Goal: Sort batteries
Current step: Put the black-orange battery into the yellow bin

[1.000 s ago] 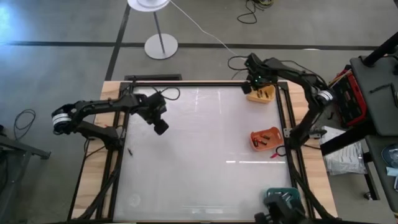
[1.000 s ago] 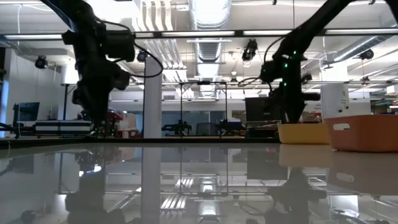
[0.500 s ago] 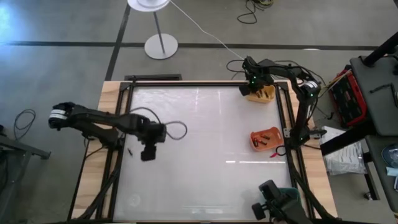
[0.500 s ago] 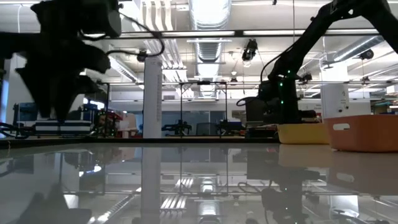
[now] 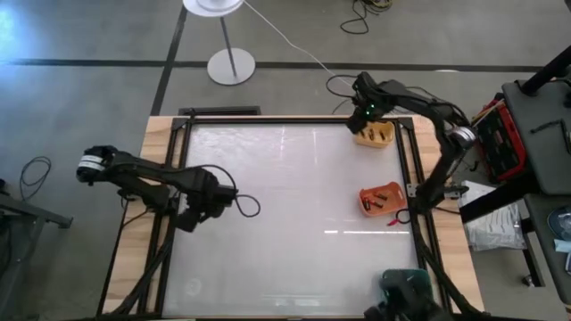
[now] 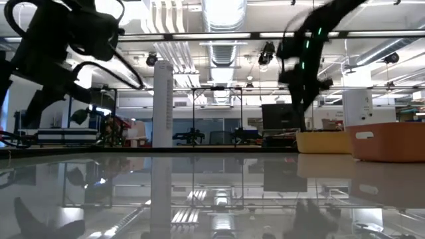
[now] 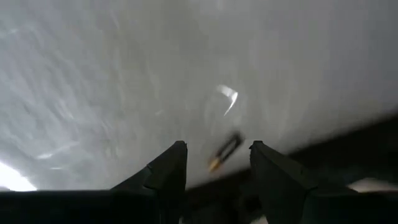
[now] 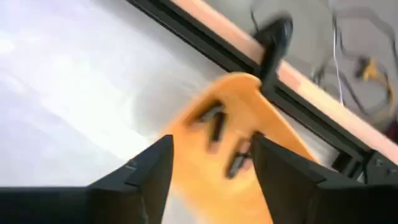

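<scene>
Yellow tray [image 5: 375, 135], upper right: right end effector [image 5: 366, 113] just opened above it, battery released | left end effector [image 7: 213, 163] open, moved over stray battery [image 7: 224, 152], left bench edge.

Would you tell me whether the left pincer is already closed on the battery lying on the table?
No, in the left wrist view the left pincer stands open, with the battery lying loose on the table between its fingers.

The glossy white table [image 5: 285, 196] carries three trays. A yellow tray [image 5: 375, 135] sits at its far right corner, an orange tray [image 5: 381, 198] by the right edge, a teal tray at the near right corner. One loose battery [image 7: 225, 151] lies near the left edge.
</scene>
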`<action>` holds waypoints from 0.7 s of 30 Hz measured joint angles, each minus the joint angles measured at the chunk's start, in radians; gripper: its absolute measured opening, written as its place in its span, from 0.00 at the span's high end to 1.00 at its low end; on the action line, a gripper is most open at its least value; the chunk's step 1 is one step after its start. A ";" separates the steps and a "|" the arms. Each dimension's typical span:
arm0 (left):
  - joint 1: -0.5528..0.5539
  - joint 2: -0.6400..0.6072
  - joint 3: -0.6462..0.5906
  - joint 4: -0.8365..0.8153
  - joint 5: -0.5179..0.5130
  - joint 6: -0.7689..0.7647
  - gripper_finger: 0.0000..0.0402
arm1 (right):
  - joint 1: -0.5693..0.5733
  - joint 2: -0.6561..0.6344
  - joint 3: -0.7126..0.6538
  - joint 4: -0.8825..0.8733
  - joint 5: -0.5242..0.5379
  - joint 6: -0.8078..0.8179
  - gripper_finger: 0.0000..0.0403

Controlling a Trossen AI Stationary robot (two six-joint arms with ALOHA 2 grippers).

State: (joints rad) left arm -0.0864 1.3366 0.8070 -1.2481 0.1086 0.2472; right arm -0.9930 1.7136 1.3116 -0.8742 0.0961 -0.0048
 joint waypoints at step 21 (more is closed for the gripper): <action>-0.174 0.277 -0.078 -0.015 0.004 0.211 0.62 | 1.099 -0.673 -0.095 0.152 0.459 0.829 0.43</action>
State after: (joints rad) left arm -0.2607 1.6132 0.7295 -1.2633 0.1127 0.4584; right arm 0.1057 1.0402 1.2163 -0.7224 0.5553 0.8242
